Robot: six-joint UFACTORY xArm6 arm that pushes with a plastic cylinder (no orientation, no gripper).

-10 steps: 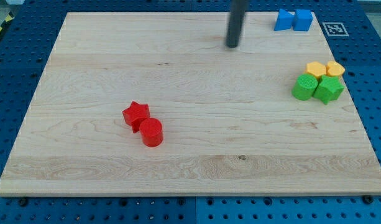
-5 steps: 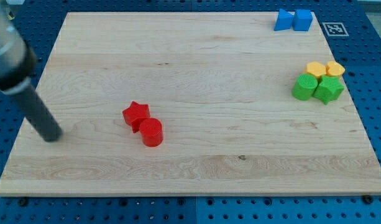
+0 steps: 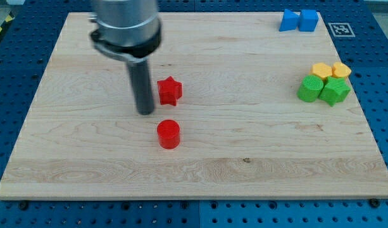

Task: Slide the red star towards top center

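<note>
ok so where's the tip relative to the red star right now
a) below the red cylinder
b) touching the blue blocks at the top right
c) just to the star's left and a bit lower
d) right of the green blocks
c: my tip sits just to the view's left of the red star and slightly lower, above and left of the red cylinder.

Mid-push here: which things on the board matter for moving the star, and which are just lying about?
In the job:
red star
my tip, just at the star's lower left

Lying about:
red cylinder
two blue blocks
two yellow blocks
two green blocks
</note>
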